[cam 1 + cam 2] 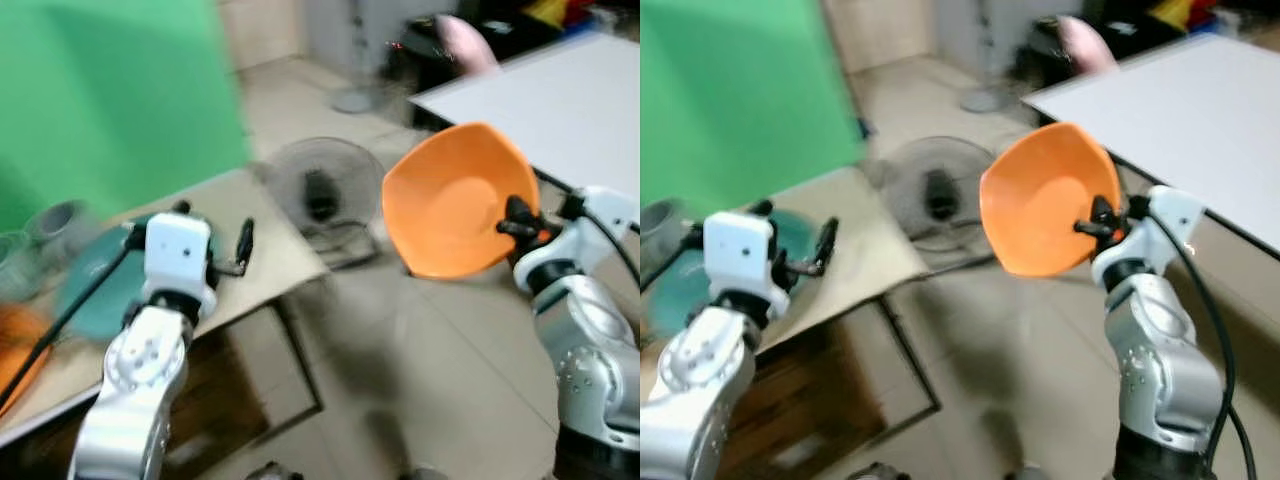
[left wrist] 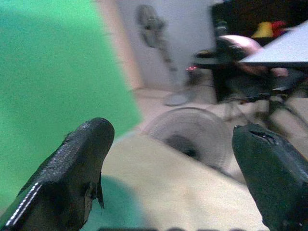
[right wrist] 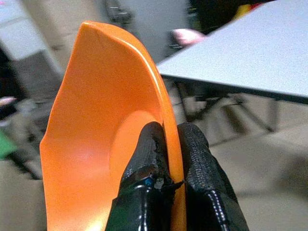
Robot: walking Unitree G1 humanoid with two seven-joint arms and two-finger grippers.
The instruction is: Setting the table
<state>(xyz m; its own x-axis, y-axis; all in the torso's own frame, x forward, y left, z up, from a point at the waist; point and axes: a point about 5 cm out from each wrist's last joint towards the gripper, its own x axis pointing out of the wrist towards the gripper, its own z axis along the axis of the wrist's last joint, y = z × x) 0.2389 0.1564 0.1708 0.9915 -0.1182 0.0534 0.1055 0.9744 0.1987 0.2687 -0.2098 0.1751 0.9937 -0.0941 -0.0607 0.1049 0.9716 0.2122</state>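
My right gripper (image 1: 517, 222) is shut on the rim of an orange bowl (image 1: 455, 200), which it holds tilted on edge in the air over the floor. In the right wrist view the two black fingers (image 3: 192, 154) pinch the rim of the bowl (image 3: 96, 144) from both sides. A large white table (image 1: 570, 90) stands behind the bowl at the right. My left gripper (image 2: 171, 134) is open and holds nothing. It hovers over a low wooden table (image 1: 270, 250), beside a teal plate (image 1: 95, 285).
A floor fan (image 1: 320, 195) lies on the tiled floor between the two tables. A green screen (image 1: 110, 90) stands behind the low table. An orange dish (image 1: 15, 350), a grey cup (image 1: 60, 220) and a glass (image 1: 15, 260) sit at its left end. The picture is blurred.
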